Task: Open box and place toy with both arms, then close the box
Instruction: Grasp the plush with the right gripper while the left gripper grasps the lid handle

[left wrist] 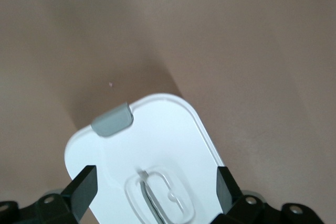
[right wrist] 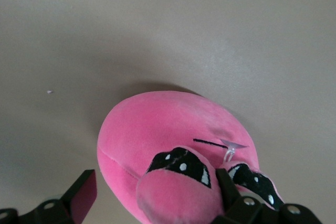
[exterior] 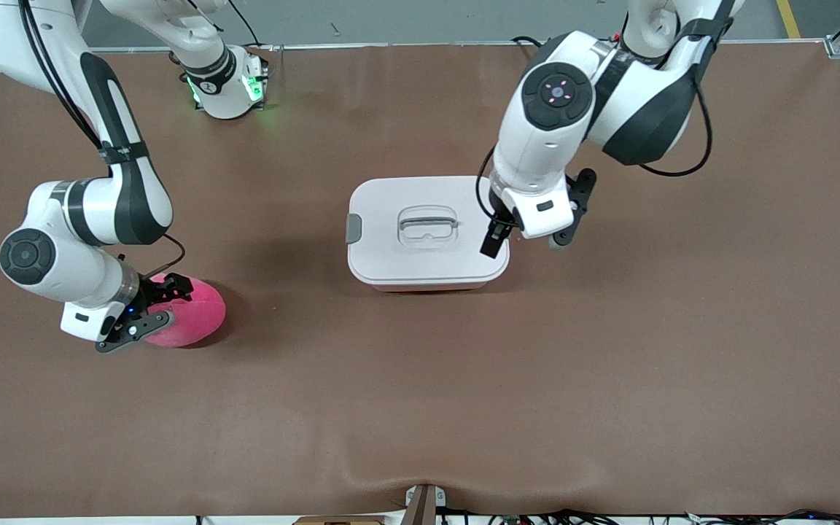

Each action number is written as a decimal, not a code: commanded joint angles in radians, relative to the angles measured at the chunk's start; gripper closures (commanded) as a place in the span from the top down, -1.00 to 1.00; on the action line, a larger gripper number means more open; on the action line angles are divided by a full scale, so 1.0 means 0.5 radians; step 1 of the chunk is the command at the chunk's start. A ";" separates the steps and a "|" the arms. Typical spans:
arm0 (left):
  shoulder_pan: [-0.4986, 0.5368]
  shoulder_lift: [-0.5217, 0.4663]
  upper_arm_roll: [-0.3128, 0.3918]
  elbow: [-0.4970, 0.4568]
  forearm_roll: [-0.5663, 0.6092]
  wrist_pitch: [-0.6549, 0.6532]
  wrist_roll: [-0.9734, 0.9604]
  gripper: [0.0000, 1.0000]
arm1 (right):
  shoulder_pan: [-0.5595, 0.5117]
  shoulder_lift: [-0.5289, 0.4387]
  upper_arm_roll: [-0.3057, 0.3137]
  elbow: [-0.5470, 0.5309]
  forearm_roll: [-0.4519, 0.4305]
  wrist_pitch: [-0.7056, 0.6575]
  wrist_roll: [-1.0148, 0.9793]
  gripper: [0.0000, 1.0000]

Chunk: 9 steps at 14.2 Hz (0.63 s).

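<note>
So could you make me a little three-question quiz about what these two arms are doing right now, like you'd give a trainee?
1. True or false: the white lid is on the box.
2. Which is the right pincer around? A) the grey end clip B) the pink plush toy C) the recessed handle
3. Fill in: the left pincer hangs open over the lid's end toward the ____ arm's side of the table.

Key: 1 true; 2 B; 3 left.
</note>
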 commanded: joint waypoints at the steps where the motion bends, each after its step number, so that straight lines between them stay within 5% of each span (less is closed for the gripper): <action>1: -0.082 0.076 0.015 0.082 -0.032 0.017 -0.218 1.00 | -0.008 -0.004 0.004 -0.007 -0.043 -0.008 -0.039 -0.69; 2: -0.113 0.076 0.015 0.079 -0.029 0.026 -0.274 1.00 | -0.008 -0.004 0.004 -0.007 -0.043 -0.012 -0.039 -0.97; 9: -0.187 0.113 0.015 0.058 -0.032 0.136 -0.630 1.00 | -0.011 0.008 0.001 -0.004 -0.043 0.007 -0.140 -1.00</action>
